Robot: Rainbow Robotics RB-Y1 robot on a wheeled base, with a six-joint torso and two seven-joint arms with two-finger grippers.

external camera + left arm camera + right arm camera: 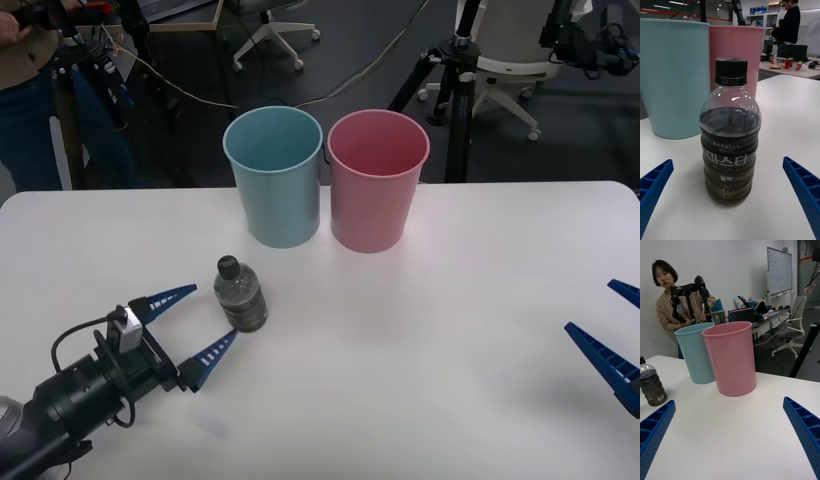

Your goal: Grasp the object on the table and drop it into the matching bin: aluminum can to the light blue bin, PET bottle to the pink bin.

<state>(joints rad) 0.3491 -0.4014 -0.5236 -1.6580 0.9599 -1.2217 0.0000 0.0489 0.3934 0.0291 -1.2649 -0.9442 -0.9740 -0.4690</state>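
Grasp not yet made: bottle (240, 294) stands upright on the counter (420, 330) just ahead of the open left tool (187, 325), untouched, both bins beyond it; pink bin (377, 180) still awaits it; right tool (615, 330) open, idle, well apart.

Bare table (420, 340) around the upright PET bottle (240, 294); touching bins (273, 180) well behind it.

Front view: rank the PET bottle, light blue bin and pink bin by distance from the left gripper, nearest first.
1. PET bottle: upright just past the open left gripper.
2. Light blue bin: behind the bottle, left of the pair.
3. Pink bin: beside the blue one, on its right.
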